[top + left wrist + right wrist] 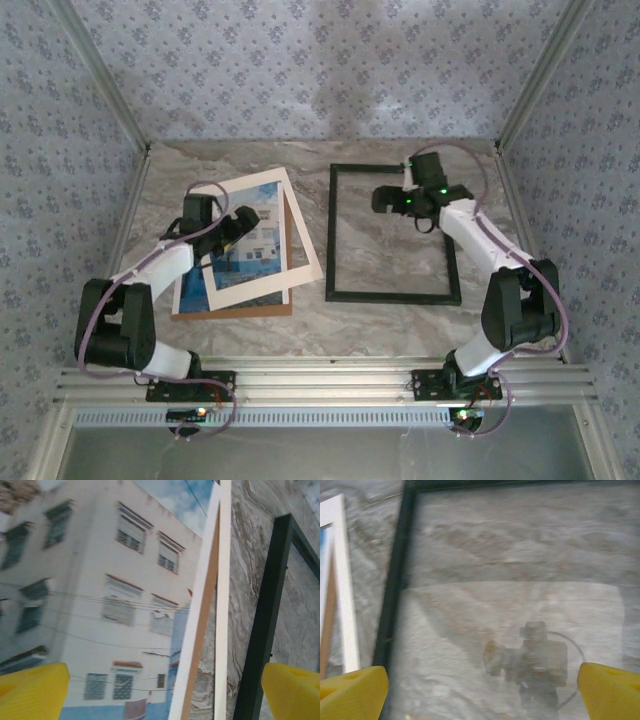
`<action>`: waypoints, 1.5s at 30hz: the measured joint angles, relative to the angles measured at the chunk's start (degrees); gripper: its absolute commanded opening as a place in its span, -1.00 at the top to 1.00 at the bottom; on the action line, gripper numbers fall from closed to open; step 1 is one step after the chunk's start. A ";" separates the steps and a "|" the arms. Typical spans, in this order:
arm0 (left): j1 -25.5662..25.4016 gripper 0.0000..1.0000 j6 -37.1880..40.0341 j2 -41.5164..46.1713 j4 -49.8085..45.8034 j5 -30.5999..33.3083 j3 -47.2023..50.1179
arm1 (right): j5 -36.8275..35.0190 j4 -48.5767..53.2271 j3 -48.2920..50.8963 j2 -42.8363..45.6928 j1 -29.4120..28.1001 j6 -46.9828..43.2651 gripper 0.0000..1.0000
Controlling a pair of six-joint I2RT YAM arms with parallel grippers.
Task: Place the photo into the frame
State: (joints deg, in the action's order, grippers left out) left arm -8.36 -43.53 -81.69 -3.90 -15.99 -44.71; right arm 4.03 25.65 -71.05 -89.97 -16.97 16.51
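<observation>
Nearest the arm bases, the brown backing board (235, 311) lies on the tabletop (390, 330) with the photo (268, 225) straight on top and the white mat askew over it, just left of the frame (330, 235) and not yet in it; the left fingers (30, 692) are spread apart close above the print, holding nothing. Farther back, the right fingers (610, 690), also apart and empty, hover over the frame's glass (520, 570). The flat sheet offers little edge, so a pinch could crease it or drag the board; the right arm may block the drop.

white mat tilted, black frame (391, 296) beside
</observation>
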 measured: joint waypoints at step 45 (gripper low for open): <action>9.49 -0.97 2.58 3.56 -0.57 8.33 11.78 | -7.72 -3.65 -16.20 -29.90 -30.38 14.23 0.09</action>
State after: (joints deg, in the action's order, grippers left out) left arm 1.13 -40.95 -78.13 -4.47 -7.66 -32.93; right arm -3.68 22.00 -87.24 -119.87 -47.35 30.74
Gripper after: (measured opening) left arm 0.984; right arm 0.473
